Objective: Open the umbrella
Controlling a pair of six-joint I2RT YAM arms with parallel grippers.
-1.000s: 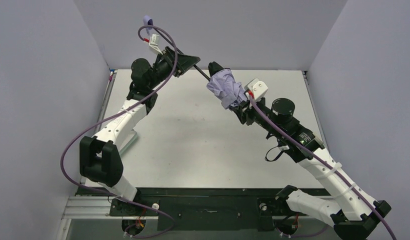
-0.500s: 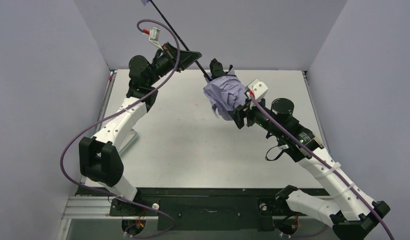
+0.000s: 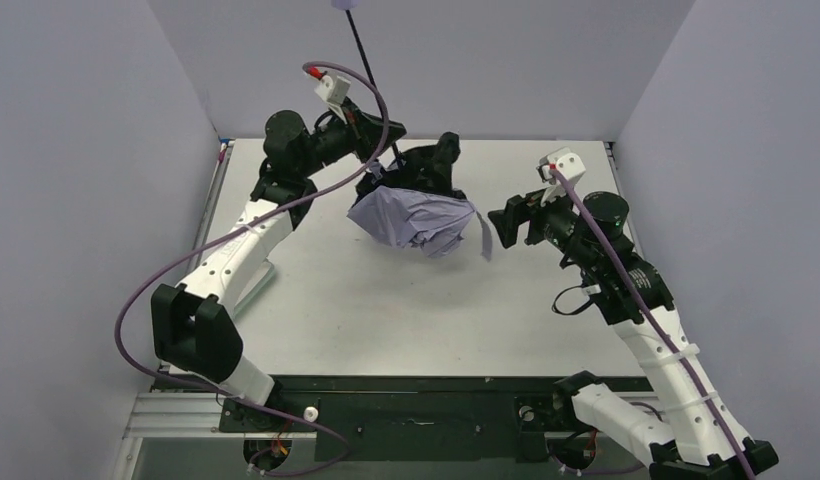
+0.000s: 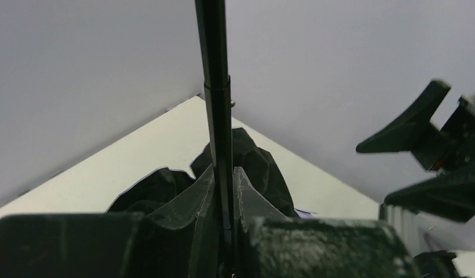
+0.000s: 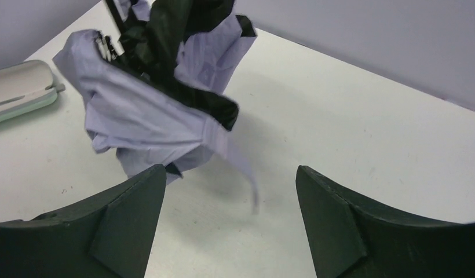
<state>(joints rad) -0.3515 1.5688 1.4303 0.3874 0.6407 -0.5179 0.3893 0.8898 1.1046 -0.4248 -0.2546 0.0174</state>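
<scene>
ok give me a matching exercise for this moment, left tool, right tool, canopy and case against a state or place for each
Column one:
1. left tool
2. right tool
3. canopy
4. case

Column two:
a. open, holding nothing
b. lying on the table
c. shut on the shaft
d. crumpled, only partly spread

Pairs: 1-c, 2-a, 3-d, 4-b

The umbrella [image 3: 416,215] hangs over the far middle of the table [image 3: 386,310], between the grippers. The left gripper [image 3: 378,160], behind and left of it, clamps its rising shaft. The right gripper [image 3: 504,228] sits just to the right, apart, jaws spread. A case [image 5: 21,90] lies on the table beside the umbrella.
</scene>
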